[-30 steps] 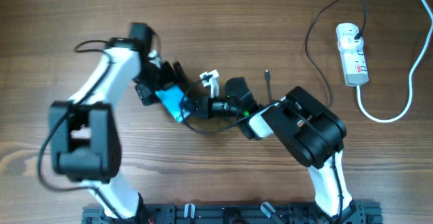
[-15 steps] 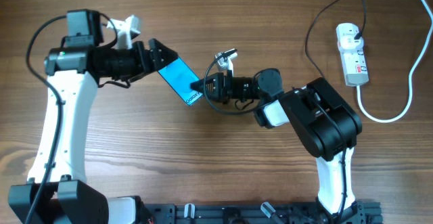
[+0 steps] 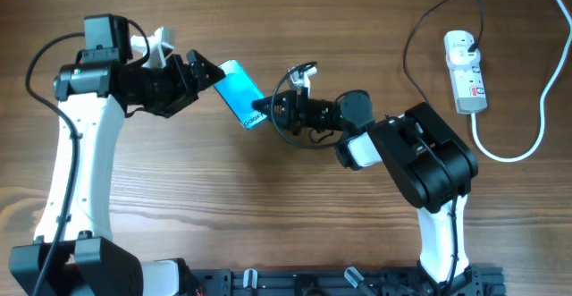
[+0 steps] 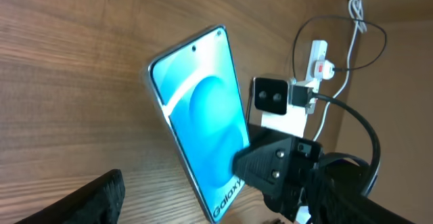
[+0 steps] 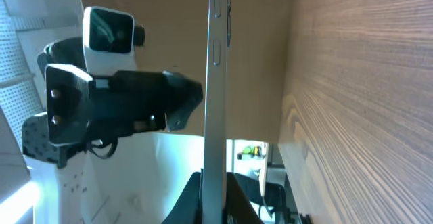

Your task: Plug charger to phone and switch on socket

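Phone (image 3: 239, 92) shifted up, tilted steeper

table (image 3: 295, 10): brown wood grain, matt
phone (image 3: 239, 93): glossy screen, smooth silvery edge
socket (image 3: 468, 86): smooth white plastic
cable (image 3: 406, 54): matt black sheath

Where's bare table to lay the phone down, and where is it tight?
Widest bare wood: the near middle, between the left arm and right arm. Another free strip runs along the far edge, from above the phone to the black cable loop. Crowded: the right end, around the socket, cable and white cord.
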